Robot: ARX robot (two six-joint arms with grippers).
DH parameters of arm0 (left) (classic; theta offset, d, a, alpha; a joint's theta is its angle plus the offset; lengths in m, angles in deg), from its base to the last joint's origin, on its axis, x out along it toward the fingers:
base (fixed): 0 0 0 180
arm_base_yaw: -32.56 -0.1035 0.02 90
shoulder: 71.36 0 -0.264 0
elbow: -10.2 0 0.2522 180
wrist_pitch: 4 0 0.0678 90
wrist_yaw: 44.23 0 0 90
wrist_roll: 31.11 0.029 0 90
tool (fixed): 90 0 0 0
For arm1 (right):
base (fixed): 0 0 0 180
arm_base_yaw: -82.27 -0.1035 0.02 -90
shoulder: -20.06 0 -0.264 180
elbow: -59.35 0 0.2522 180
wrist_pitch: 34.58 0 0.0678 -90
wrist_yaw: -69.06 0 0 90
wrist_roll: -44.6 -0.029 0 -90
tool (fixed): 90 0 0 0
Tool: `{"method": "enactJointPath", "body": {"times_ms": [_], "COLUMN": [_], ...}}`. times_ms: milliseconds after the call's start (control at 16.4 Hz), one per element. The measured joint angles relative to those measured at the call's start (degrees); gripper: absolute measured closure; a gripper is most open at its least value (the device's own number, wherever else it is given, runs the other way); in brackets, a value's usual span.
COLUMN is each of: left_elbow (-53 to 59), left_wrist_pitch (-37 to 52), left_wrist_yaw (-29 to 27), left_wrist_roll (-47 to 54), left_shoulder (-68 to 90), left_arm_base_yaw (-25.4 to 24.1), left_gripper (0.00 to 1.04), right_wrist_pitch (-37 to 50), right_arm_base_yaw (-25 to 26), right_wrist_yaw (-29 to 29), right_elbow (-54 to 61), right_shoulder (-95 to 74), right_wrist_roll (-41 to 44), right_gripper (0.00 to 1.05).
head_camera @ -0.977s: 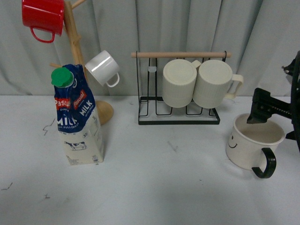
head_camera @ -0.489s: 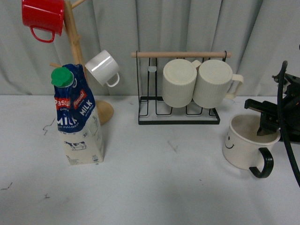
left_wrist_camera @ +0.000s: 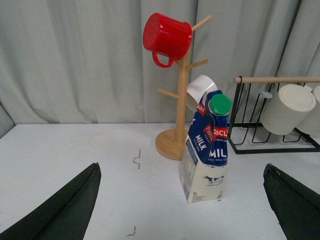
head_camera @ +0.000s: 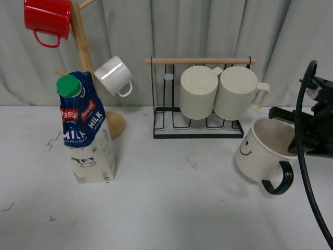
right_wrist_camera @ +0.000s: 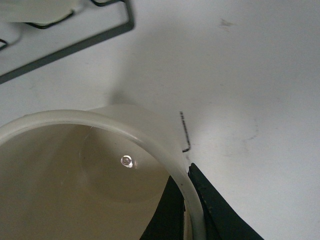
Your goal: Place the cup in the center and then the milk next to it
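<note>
The cup (head_camera: 260, 153), a wide cream mug with a black loop handle and a smiley face, hangs tilted just above the table at the right. My right gripper (head_camera: 299, 139) is shut on its rim, one finger inside and one outside, as the right wrist view shows at the rim (right_wrist_camera: 187, 197). The milk (head_camera: 86, 130), a blue-topped carton with a green cap, stands upright at the left. It also shows in the left wrist view (left_wrist_camera: 206, 147). My left gripper (left_wrist_camera: 182, 205) is open and empty, well short of the carton.
A wooden mug tree (head_camera: 83, 62) behind the milk holds a red mug (head_camera: 48, 20) and a small white mug (head_camera: 114, 75). A black wire rack (head_camera: 197, 127) at the back centre holds two ribbed cream mugs (head_camera: 221, 92). Grey curtains hang behind the white table (head_camera: 171, 208).
My right gripper has closed on the cup's rim, lifted it off the table, tilted it and carried it a little to the left. The milk has not moved.
</note>
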Motion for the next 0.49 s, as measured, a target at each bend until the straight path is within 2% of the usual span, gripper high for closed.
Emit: {"method": "enactJointPath", "body": {"times_ms": [305,489], "left_elbow": [0.0,0.0], "left_wrist_pitch": [0.0,0.0], "left_wrist_yaw": [0.0,0.0], "left_wrist_roll": [0.0,0.0], "left_shoulder": [0.0,0.0], "left_arm_base_yaw": [0.0,0.0], "left_gripper": [0.07,0.07], "right_wrist_pitch": [0.3,-0.3], "right_arm_base_yaw": [-7.5,-10.0], "right_wrist_yaw": [0.0,-0.7], "right_elbow": [-1.5,-3.0], "right_shoulder": [0.0,-1.5], "right_wrist_roll": [-5.8,-9.9], "right_gripper": [1.02,1.02]}}
